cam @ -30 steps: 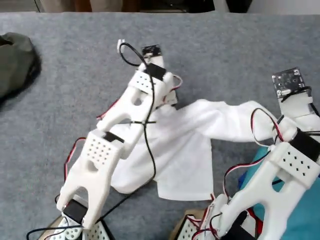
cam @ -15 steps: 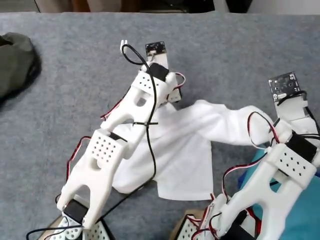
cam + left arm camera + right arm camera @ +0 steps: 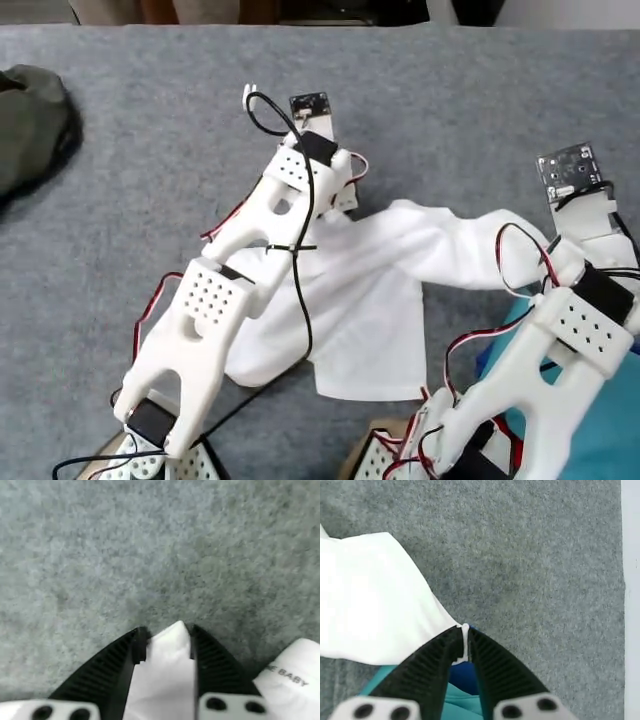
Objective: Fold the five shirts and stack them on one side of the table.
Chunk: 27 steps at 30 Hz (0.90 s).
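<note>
My left gripper [image 3: 167, 630] is closing on a fold of the white shirt [image 3: 165, 675]. The cloth fills the narrow gap between the two black ribbed jaws, and its tip pokes out just past them over the bare gray table [image 3: 150, 540]. A white label [image 3: 292, 672] with print sits just beside that gripper. My right gripper [image 3: 466, 630] has its jaws pressed almost together on a thin edge of the same shirt, with only a sliver of white showing between the tips. From there the shirt spreads away to the left, while a bit of blue cloth [image 3: 465, 676] and a teal cloth [image 3: 395, 692] lie directly beneath the jaws. Seen from above, my left gripper is closing on the shirt at its far edge near the middle of the table, and my right gripper holds an outstretched end of it toward the right side. A band of white runs between the two grippers. The rest of the shirt lies rumpled toward the near edge, partly under my left arm, and its near hem comes close to the arm bases. The teal cloth covers the near right corner under my right arm. A dark green bundle [image 3: 30, 120] of fabric sits at the far left edge, well apart from the white shirt and from both grippers.
</note>
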{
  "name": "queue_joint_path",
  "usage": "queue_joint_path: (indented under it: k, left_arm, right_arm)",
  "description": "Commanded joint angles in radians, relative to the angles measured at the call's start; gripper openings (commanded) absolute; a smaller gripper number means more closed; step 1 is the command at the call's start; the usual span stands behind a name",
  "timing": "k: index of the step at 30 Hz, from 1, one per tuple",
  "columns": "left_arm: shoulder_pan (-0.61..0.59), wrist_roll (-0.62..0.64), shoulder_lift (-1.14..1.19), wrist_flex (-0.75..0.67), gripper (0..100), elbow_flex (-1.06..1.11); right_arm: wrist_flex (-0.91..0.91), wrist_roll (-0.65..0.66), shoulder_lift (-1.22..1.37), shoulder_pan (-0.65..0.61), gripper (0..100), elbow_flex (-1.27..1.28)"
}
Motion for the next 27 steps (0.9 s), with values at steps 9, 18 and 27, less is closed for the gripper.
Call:
queue_joint_path:
  k: [9, 18, 27]
  left_arm:
    - [0.012, 0.008, 0.021, -0.015, 2, -0.066]
    - [-0.034, 0.029, -0.031, 0.097, 2, -0.235]
    - [-0.195, -0.031, -0.061, 0.367, 2, -0.698]
  right_arm:
    - [-0.017, 0.008, -0.036, 0.008, 0.5, -0.005]
    - [-0.017, -0.011, -0.151, -0.079, 0.5, -0.031]
    - [0.038, -0.345, -0.311, -0.420, 0.5, -0.156]
